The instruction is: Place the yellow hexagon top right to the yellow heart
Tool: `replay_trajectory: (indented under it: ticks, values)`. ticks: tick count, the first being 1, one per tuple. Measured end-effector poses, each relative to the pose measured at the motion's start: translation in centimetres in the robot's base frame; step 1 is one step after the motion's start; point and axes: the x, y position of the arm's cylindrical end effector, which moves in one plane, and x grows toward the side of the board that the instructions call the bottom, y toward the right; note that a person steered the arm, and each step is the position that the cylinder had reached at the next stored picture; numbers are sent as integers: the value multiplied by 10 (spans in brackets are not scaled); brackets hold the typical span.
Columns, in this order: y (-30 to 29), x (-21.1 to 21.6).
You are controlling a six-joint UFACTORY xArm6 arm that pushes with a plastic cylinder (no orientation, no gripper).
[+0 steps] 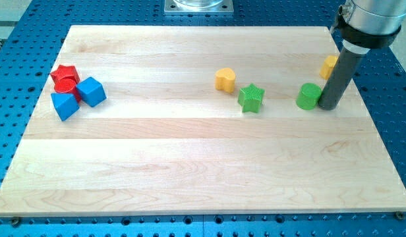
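1. Yellow hexagon (329, 66): orange-yellow block, flat top, only its left part visible; the rest sits behind the rod. It lies far toward the view's right of the yellow heart and slightly higher, near the right edge of the surface.
2. Yellow heart (225, 79): landmark item. Orange-yellow, rounded lobes, upright on the surface, a little right of centre in the upper half.
3. Green star (251, 98): just to the lower right of the yellow heart, close but apart from it.
4. Green cylinder (309, 96): well to the right of the yellow heart, a little lower; it sits just left of the rod, seemingly touching it.
5. My tip (329, 106): lower end of the dark rod, far right of the yellow heart, below the yellow hexagon and beside the green cylinder. The rod carries no claw, so there is no released or clenched state to record.
6. Red star (64, 77), with a red block (66, 85) under its lower edge, shape unclear: far left of the yellow heart.
7. Blue cube (91, 91) and blue block (64, 105): in the same far-left cluster, touching the red pieces.
8. Surface (190, 171): pale wooden board.
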Motion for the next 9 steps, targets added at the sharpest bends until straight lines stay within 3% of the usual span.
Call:
replay_trajectory:
  ticks: [1, 2, 3, 5, 7, 8, 9]
  values:
    - [13, -3]
    - [68, -52]
    - [67, -81]
    - [-61, -95]
    - [-55, -90]
    - [-124, -79]
    - [-150, -57]
